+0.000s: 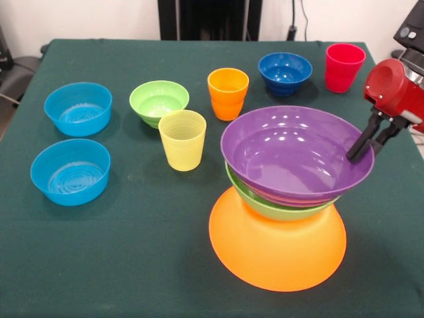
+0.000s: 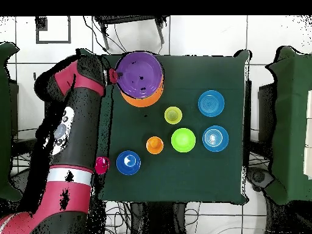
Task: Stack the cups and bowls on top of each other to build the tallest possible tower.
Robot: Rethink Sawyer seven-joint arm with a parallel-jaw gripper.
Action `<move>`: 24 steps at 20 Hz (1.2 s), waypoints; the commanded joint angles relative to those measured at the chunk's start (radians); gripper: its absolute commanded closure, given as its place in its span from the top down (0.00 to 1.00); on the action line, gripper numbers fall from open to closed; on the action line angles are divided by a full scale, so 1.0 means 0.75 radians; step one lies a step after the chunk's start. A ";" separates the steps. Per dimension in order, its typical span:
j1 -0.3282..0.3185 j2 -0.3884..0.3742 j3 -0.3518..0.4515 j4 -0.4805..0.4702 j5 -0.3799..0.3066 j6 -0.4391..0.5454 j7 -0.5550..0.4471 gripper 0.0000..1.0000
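The tower stands at the front right. A huge orange bowl (image 1: 277, 255) lies upside down as its base, a large green bowl (image 1: 275, 209) sits on it, and a large purple bowl (image 1: 295, 156) is on top. My gripper (image 1: 364, 154) is at the purple bowl's right rim, closed, with one finger inside the bowl and one outside. In the overhead view the purple bowl (image 2: 140, 74) is at the top left, with the gripper (image 2: 113, 75) at its left edge. The yellow cup (image 1: 182, 139), orange cup (image 1: 228, 93) and red cup (image 1: 344, 66) stand apart.
Two light blue bowls (image 1: 78, 108) (image 1: 70, 171) sit at the left. A small green bowl (image 1: 159, 101) and a small dark blue bowl (image 1: 285, 71) stand further back. The arm (image 2: 76, 122) runs along the table's left edge in the overhead view.
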 commanded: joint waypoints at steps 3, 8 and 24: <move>-0.018 0.089 0.165 -0.091 0.007 0.030 0.011 0.00; -0.026 0.103 0.170 -0.124 0.001 0.028 -0.034 0.00; -0.023 0.093 0.127 -0.099 -0.030 0.057 -0.060 0.00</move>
